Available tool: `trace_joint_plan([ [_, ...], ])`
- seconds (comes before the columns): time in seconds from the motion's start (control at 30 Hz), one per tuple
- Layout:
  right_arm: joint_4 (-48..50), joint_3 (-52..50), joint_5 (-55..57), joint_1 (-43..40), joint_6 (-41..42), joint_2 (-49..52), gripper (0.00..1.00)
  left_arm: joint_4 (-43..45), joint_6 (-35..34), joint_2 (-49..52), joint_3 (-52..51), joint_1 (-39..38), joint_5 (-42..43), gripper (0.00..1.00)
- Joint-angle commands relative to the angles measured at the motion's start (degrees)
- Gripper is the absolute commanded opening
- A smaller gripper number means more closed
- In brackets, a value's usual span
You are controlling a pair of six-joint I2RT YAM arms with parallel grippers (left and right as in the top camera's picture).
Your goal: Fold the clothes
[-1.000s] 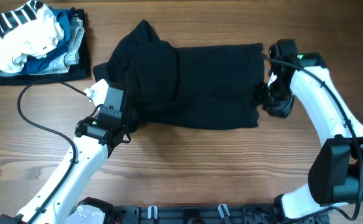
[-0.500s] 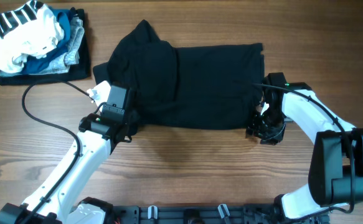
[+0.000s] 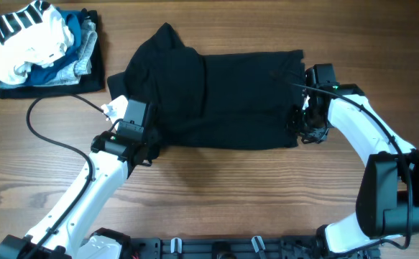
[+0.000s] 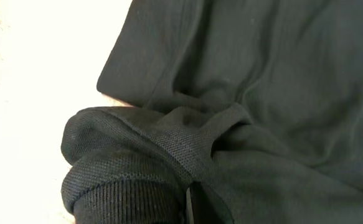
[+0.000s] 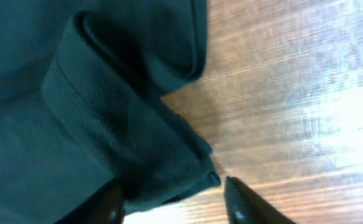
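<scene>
Overhead view, far left: pile of folded clothes (image 3: pixel 40 47) on the wooden table (image 3: pixel 216 194), striped white piece on top, well apart from both arms.
Left, nearer: black cable (image 3: pixel 33 129) looping over the wood to the left arm.
Left gripper (image 3: pixel 143 140): at the near-left edge of the black garment (image 3: pixel 223 93). In the left wrist view, buried under a bunched, rolled fold. Only a sliver of a finger shows, gripper shut, but cannot tell whether gripping.
Middle: black garment spread flat across the far half of the table, left part doubled over and lumpy, right part smoother.
Right gripper (image 5: pixel 176 199): at the garment's near-right corner. Fingers (image 5: pixel 238 202) drawn partway in, thick rolled hem between them, bare wood just to the right.
</scene>
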Motion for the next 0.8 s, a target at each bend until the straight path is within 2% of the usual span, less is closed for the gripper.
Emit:
trace_joint_plan([
  [0.0,-2.97,-0.07,0.48,-0.09,-0.20,-0.50,0.59,-0.44,0.90,0.31,0.76,0.46,0.55,0.04],
  [0.03,-3.30,-0.94,0.50,-0.09,-0.15,-0.50,0.57,-0.50,0.90,0.31,0.76,0.46,0.55,0.04],
  [0.1,-2.56,-3.52,0.26,-0.09,-0.04,-0.50,0.75,-0.68,0.90,0.31,0.76,0.46,0.55,0.04],
  [0.13,-2.10,-4.15,0.09,-0.09,-0.04,-0.50,0.79,-0.92,0.90,0.31,0.76,0.46,0.55,0.04],
  [0.2,-1.25,-4.26,-1.29,-0.09,0.00,-0.50,0.80,-1.53,0.90,0.31,0.76,0.46,0.55,0.04],
  [0.23,-0.35,-4.26,-2.12,-0.09,-0.02,-0.50,0.87,-2.23,0.90,0.31,0.76,0.46,0.55,0.04],
  [0.33,5.62,-4.26,-2.08,-0.09,-0.20,-0.50,0.75,-3.19,0.85,0.26,0.76,0.46,1.01,0.04],
  [0.43,11.47,-4.26,-2.51,-0.09,0.17,-0.50,0.73,-3.23,0.72,0.26,0.76,0.46,1.20,0.04],
  [0.47,10.84,-4.26,-2.54,-0.09,0.15,-0.50,0.80,-3.23,0.70,0.26,0.76,0.46,1.20,0.04],
  [0.5,9.99,-4.28,-2.54,-0.07,-0.02,-0.50,0.82,-3.23,0.70,0.26,0.76,0.46,1.20,0.04],
  [0.73,9.16,-9.03,-3.87,1.27,0.44,-0.50,0.73,-3.26,0.72,0.26,0.76,0.46,1.20,0.04],
  [0.77,9.49,-9.03,-3.85,1.27,0.42,-0.50,0.65,-3.48,0.72,0.26,0.76,0.46,1.20,0.04],
])
